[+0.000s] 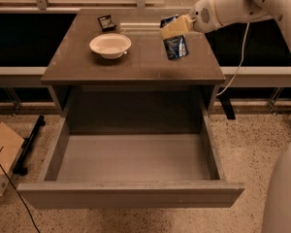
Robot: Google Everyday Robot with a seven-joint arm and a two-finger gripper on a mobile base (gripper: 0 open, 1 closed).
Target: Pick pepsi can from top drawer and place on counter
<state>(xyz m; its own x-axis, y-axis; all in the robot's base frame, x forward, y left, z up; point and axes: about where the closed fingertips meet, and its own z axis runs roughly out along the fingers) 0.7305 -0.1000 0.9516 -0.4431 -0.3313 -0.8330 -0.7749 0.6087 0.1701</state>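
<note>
The pepsi can (176,47), blue with white markings, hangs tilted over the right part of the counter (136,64). My gripper (174,28) reaches in from the right on a white arm and is shut on the can's upper part; a yellowish finger (177,25) crosses in front of it. The can's bottom is clear of the counter. The top drawer (131,193) is pulled fully out below the counter, and its grey floor holds nothing.
A white bowl (110,45) sits on the counter's left half, with a small dark packet (106,22) behind it. A cardboard box (1,154) and a black bar (29,144) lie on the floor at the left. Part of my white arm (283,193) is at the lower right.
</note>
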